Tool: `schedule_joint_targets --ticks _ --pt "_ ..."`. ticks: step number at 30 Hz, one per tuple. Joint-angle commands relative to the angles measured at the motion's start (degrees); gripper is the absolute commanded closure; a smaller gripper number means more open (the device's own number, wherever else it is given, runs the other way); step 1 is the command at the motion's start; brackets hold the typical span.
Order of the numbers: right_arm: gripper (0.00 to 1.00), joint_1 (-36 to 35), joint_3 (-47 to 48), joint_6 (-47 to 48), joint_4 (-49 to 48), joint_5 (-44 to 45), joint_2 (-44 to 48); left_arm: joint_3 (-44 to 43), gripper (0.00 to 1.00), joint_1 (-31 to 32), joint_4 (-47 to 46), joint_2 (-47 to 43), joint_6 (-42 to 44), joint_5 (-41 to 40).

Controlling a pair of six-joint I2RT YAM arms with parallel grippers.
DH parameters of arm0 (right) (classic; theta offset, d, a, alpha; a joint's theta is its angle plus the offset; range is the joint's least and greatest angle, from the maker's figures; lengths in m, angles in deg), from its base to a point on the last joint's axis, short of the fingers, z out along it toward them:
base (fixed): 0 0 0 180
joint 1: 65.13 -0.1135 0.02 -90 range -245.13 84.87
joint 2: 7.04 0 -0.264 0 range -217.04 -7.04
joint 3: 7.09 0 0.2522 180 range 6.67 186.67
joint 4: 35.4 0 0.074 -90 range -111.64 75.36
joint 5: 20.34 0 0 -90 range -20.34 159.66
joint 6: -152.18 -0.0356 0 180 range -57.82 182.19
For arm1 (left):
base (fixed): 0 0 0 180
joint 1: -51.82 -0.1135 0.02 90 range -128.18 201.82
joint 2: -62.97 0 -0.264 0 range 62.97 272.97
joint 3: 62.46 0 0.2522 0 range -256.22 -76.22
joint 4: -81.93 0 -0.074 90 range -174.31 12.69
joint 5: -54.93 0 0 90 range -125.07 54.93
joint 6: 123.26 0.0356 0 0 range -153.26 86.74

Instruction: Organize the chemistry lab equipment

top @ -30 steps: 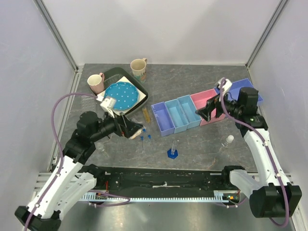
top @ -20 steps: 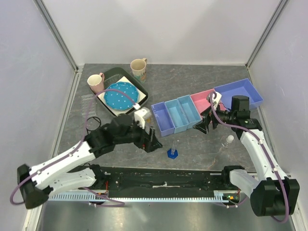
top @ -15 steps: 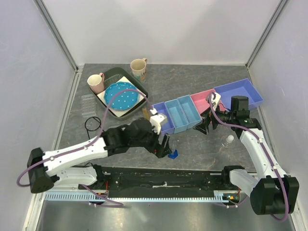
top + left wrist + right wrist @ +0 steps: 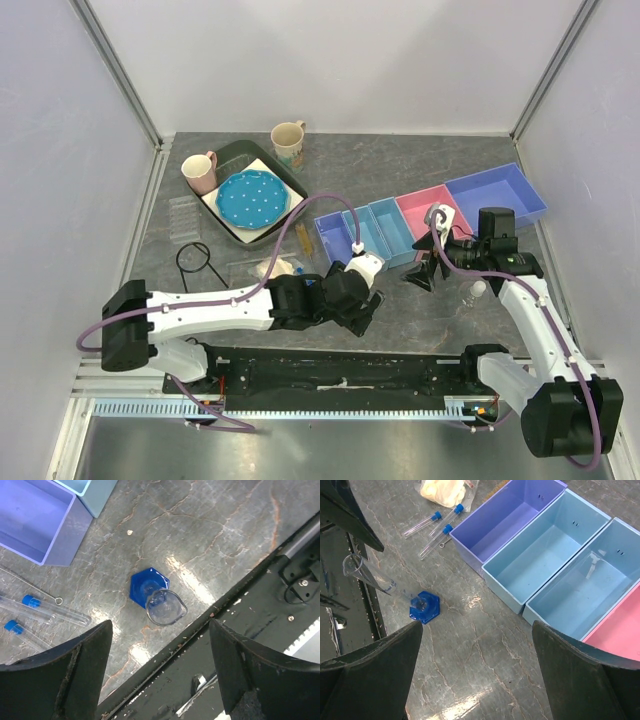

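I am at the pick-up of the thin clear cylinder with the blue hexagonal base [image 4: 150, 586]. It stands upright on the grey marbled tabletop [image 4: 220, 525], near the black rail at the near edge. My left gripper [image 4: 358, 298] hangs directly over it with its jaws wide apart and nothing in them. The cylinder's spouted mouth sits between the two fingers without touching either. The right gripper [image 4: 425, 270] is likewise fully spread and empty, hovering just in front of the row of bins.

As I judge it, the next move is to come straight down and close on the glass wall, low enough that the cylinder does not tip.

The overhead view hides the cylinder under the left wrist, so I lean on the wrist cameras. The left one shows my centring from above. The right one gives the cylinder's side profile, the blue-capped clear tubes [image 4: 432, 527] and the whitish bag [image 4: 442, 490] beyond it, and the empty purple bin [image 4: 507, 517] and light blue bins [image 4: 555, 555]. Only the overhead view shows the small clear flask with the white stopper [image 4: 474, 293] – close beside the right arm.
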Motion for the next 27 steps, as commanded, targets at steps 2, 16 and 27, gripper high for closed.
schedule_joint_targets --ticks 2,16,27 --pt "0.02 -0.3 0.0 4.0 0.3 -3.4 1.5 -1.2 0.21 0.9 -5.0 1.7 -2.7 -8.1" --pt "0.02 -1.0 -0.4 4.5 0.3 -3.8 0.8 4.3 0.42 0.9 -14.5 2.7 -3.8 -11.2" --pt "0.02 -2.5 -0.7 4.9 0.2 -3.0 -0.1 6.0 0.53 0.9 -17.3 3.3 -4.3 -13.4"
